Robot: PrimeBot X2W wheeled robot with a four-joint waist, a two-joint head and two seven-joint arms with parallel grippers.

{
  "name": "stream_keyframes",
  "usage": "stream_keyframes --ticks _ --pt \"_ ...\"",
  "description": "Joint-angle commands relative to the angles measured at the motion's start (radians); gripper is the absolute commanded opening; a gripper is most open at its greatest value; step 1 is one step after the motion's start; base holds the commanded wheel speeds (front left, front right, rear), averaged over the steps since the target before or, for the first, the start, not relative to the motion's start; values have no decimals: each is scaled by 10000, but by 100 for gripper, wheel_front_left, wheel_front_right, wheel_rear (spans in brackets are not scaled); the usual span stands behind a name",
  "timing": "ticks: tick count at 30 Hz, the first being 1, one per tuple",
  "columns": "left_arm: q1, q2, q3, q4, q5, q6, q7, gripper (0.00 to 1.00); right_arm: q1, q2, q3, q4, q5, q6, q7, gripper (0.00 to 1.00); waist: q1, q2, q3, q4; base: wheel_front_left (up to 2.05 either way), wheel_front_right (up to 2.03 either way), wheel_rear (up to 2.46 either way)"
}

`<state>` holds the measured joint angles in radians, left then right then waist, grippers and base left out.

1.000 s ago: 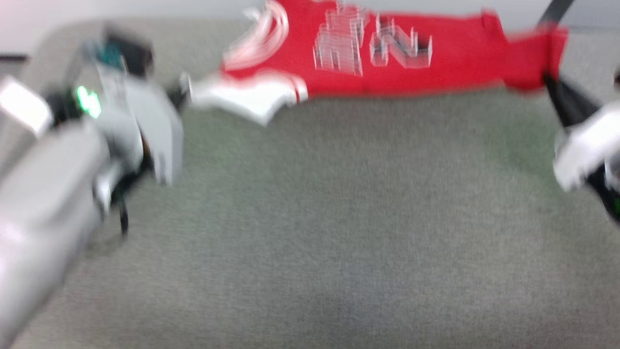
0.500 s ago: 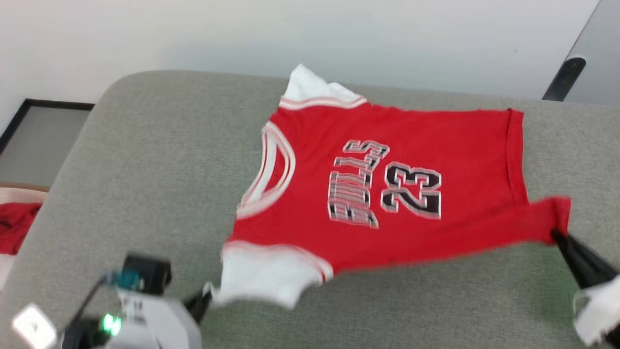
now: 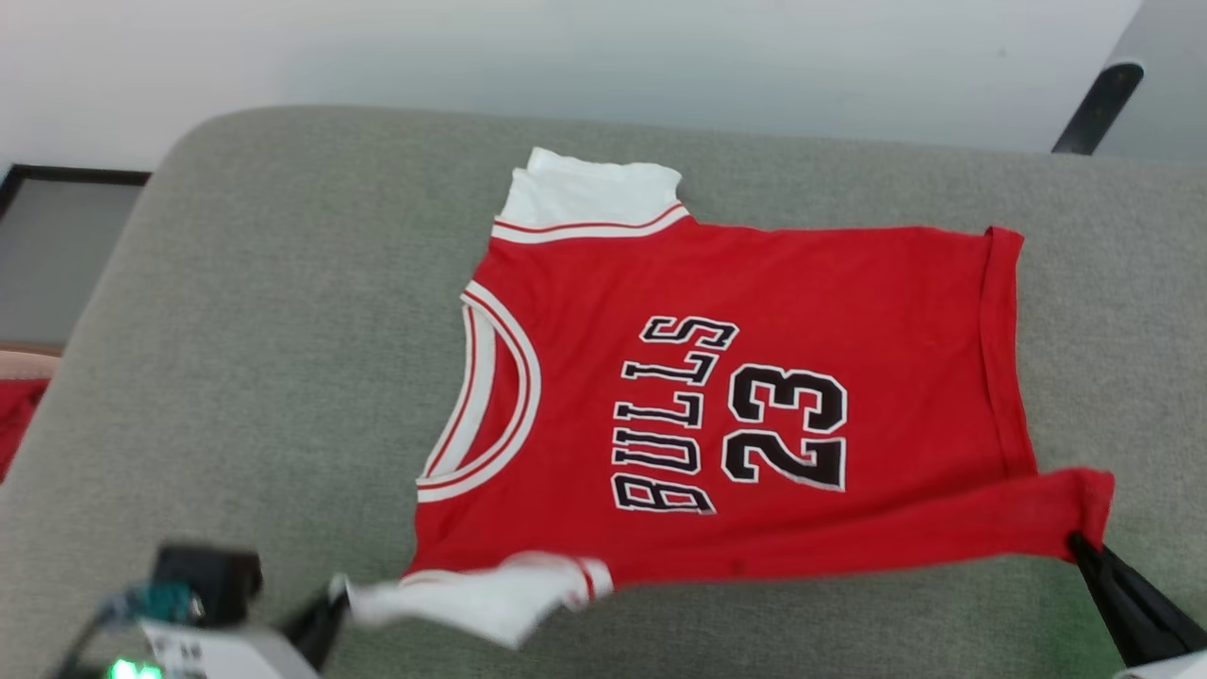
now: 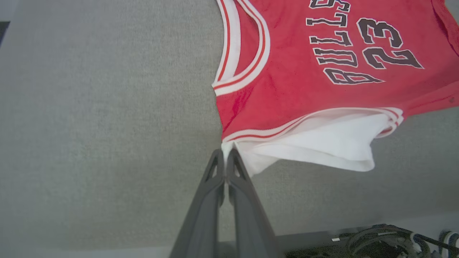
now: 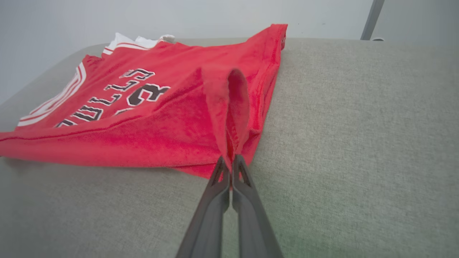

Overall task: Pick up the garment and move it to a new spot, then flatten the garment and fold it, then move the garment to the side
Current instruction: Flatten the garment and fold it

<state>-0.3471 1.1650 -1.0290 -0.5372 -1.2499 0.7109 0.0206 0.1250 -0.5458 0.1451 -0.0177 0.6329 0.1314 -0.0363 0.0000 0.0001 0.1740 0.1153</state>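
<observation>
Left end effector (image 4: 225, 152) is pinched together on the tip of the white sleeve (image 4: 322, 147); the right end effector (image 5: 229, 157) is clamped on the red hem corner (image 5: 215, 107). Between and beyond them the garment (image 3: 801, 283) lies spread, lettering up, on the grey padded surface (image 3: 236, 330), a cushion or a covered top, I cannot say which. Its far side rests flat, while the edge nearest the fingers looks lifted and pulled taut. This reads as the flattening step. Next, I judge, both should lower that near edge together, holding the tension so no crease forms, then let go before folding.
</observation>
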Motion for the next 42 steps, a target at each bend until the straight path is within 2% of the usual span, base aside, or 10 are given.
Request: stream_keyframes --ticks 1,6,17,29,34,35,36,37,38,42 --pt "-362 82 91 -6 171 -109 149 0 -10 127 -175 -182 -128 -15 214 0 0 -1 174 -139 0 0 0" --pt "-2239 22 160 731 1097 -1168 1458 0 -861 604 -500 -857 -638 -15 1539 0 0 -1 489 -321 0 0 0" --pt "-5376 -2321 -409 4599 2020 -3922 3615 0 -2856 1325 -794 -355 -1376 -15 3804 0 0 -1 1324 -531 0 0 0" --pt "-5850 -3632 -568 7168 1375 -5165 4095 2 -3298 1875 -1000 -61 -1650 -15 5068 0 0 -1 1605 -485 0 0 0" --pt "-5953 -3748 -444 7475 1078 -5198 4275 95 -3446 1950 -1069 44 -1622 -15 5857 0 0 -1 1293 -374 0 0 0" --pt "-5981 -3751 -420 7471 1042 -5219 4300 100 -3472 1987 -1123 77 -1599 -15 6043 8 0 -1 1205 -347 0 0 0" --pt "-5977 -3739 -385 7501 985 -5185 4323 100 -3508 1928 -1060 89 -1701 -15 6213 36 0 -1 1107 -325 0 0 0" --pt "-5966 -3707 -389 7496 952 -5183 4368 100 -3583 1869 -963 47 -1724 -15 6319 87 0 -1 1012 -303 0 0 0" --pt "-5950 -3682 -370 7476 920 -5177 4379 100 -3636 1856 -919 22 -1687 -15 6396 100 0 -1 913 -274 0 0 0" --pt "-5821 -3523 -274 7345 1005 -5087 4113 100 -3733 1723 -846 72 -1799 -15 6501 100 0 -1 464 -177 0 0 0"
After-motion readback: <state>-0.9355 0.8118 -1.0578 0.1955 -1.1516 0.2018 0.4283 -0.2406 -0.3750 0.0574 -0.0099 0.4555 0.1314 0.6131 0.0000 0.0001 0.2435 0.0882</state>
